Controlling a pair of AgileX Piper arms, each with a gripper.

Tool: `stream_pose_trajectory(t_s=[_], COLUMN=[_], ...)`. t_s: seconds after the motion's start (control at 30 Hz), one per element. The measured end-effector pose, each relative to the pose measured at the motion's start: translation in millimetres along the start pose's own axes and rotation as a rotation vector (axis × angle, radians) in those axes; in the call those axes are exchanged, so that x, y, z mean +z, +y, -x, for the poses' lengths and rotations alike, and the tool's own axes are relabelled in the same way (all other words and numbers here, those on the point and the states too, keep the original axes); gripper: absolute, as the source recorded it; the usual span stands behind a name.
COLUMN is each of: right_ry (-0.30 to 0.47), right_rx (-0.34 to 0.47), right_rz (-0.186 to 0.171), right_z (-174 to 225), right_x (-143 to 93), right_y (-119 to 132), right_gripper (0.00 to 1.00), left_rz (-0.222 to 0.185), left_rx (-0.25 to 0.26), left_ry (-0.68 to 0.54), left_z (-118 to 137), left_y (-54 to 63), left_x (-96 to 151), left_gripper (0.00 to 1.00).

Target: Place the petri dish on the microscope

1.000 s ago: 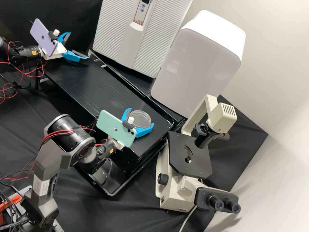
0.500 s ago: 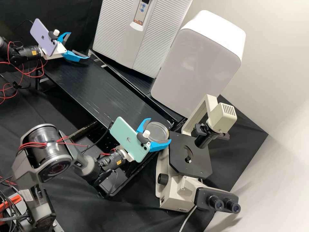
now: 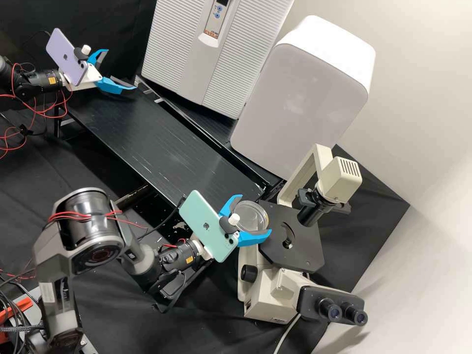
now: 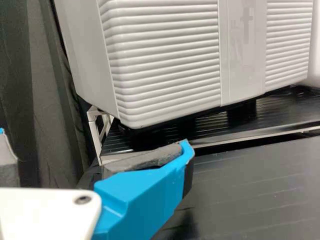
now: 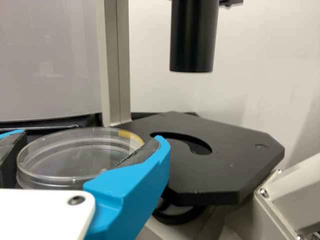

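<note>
In the high view my right gripper (image 3: 255, 214) is shut on the clear round petri dish (image 3: 250, 218), held by its sides at the left edge of the microscope's black stage (image 3: 301, 248). In the right wrist view my gripper (image 5: 91, 138) has the petri dish (image 5: 75, 159) level between its fingers, in front of the stage (image 5: 225, 172); one finger hides part of its rim. My left gripper (image 3: 121, 69) stands open at the bench's far left end, nothing between its fingers; in the left wrist view, this gripper (image 4: 95, 138) is near a ribbed white cabinet.
The microscope's black condenser tube (image 3: 312, 212) hangs above the stage, with a cream pillar (image 3: 295, 182) behind. Its eyepieces (image 3: 341, 313) point toward the lower right. A ribbed white cabinet (image 3: 172, 59) and a smooth white box (image 3: 295, 103) stand behind the black bench (image 3: 162, 142).
My right gripper has carried the petri dish from above the bench's right end, rightward and down the view, to the stage's left edge. The left arm has kept still.
</note>
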Motion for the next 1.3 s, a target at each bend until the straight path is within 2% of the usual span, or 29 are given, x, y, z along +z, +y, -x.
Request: stream_pose_trajectory(t_s=[0.13,0.47,0.6,0.9,1.3], right_ry=[-0.009,-0.065,-0.08,-0.125,-0.128], right_rx=[0.01,0.07,0.1,0.153,0.155], right_rz=[0.034,0.027,0.042,0.038,0.037], right_z=[-11,-24,-36,-59,-59], right_x=[10,28,33,44,44], right_y=[-1,10,14,27,27], right_gripper=[0.0,0.0,0.0,0.0,0.0], left_rz=[0.0,0.0,0.0,0.0,0.0], left_rx=[0.0,0.0,0.0,0.0,0.0], left_ry=[0.0,0.0,0.0,0.0,0.0], left_z=[0,0,0,0,0], left_y=[0.0,0.0,0.0,0.0,0.0], left_x=[0,0,0,0,0], left_gripper=[1.0,1.0,1.0,1.0,1.0])
